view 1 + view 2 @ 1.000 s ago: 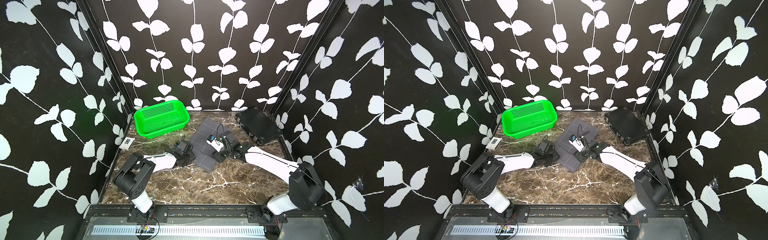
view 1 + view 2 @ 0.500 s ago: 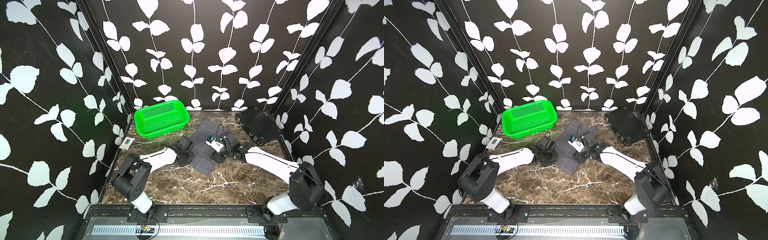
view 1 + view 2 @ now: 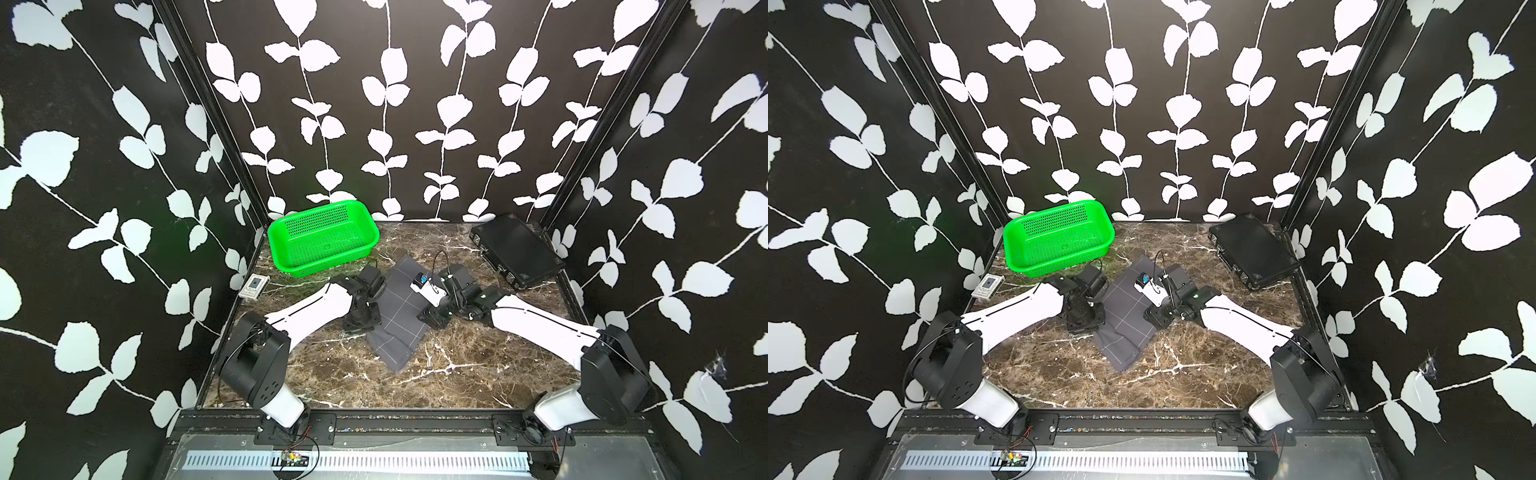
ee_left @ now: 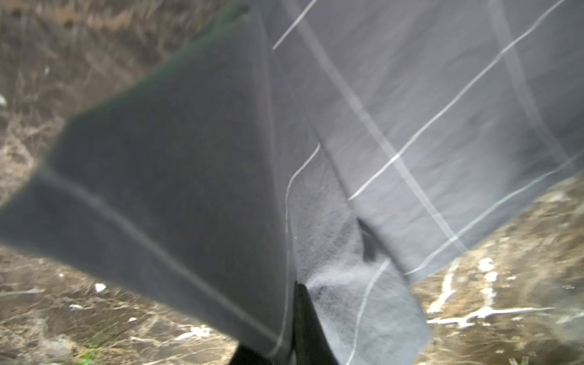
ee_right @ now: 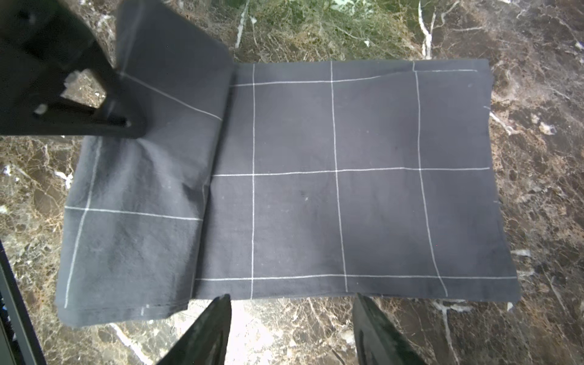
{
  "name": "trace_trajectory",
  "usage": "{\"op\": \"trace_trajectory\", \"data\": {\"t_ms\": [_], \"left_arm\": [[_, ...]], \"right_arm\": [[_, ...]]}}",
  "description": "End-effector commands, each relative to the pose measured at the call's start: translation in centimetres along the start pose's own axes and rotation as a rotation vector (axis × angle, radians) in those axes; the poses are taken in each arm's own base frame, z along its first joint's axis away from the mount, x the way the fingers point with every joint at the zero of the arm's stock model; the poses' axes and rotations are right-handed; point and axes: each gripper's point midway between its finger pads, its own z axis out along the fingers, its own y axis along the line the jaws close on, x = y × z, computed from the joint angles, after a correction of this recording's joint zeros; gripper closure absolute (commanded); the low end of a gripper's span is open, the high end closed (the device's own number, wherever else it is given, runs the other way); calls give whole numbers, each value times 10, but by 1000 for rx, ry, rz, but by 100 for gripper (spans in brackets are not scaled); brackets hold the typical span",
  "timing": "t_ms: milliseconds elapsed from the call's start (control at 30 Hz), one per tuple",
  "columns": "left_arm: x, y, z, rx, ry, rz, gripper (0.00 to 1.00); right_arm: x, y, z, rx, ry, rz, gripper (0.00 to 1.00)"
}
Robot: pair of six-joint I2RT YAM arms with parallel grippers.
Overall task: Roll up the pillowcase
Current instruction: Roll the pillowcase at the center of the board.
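Note:
The pillowcase is a charcoal cloth with a thin white grid, lying flat in the middle of the marble table. Its near end is folded over in a thicker layer. My left gripper is at that end's left edge, shut on a raised flap of the cloth, which drapes over its fingers. In the right wrist view this flap stands up off the table. My right gripper stands open at the cloth's right edge, with only marble between its fingers.
A green basket stands at the back left. At the back right lies a black rigid case. A small white device lies by the left wall. Patterned walls close in three sides.
My left gripper has closed on the cloth's left edge and lifted a flap. The pillowcase's near end now reaches further toward the table's front. The right arm has hardly moved.

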Motion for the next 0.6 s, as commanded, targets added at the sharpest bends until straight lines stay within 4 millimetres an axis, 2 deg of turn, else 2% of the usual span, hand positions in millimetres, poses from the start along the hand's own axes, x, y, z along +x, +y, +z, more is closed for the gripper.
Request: {"op": "trace_trajectory", "data": {"t_ms": [0,200,567], "left_arm": [[1,-5,-2,-10,38,50,78],[-16,-24,-11,26,20,62,69],[-50,-61,-4,134,-4,60,65]], "right_arm": [[4,2,5,2,-10,-10,36],[10,-2,9,16,-1,-7,35],[6,4,0,-1,-37,-29,34]]}}
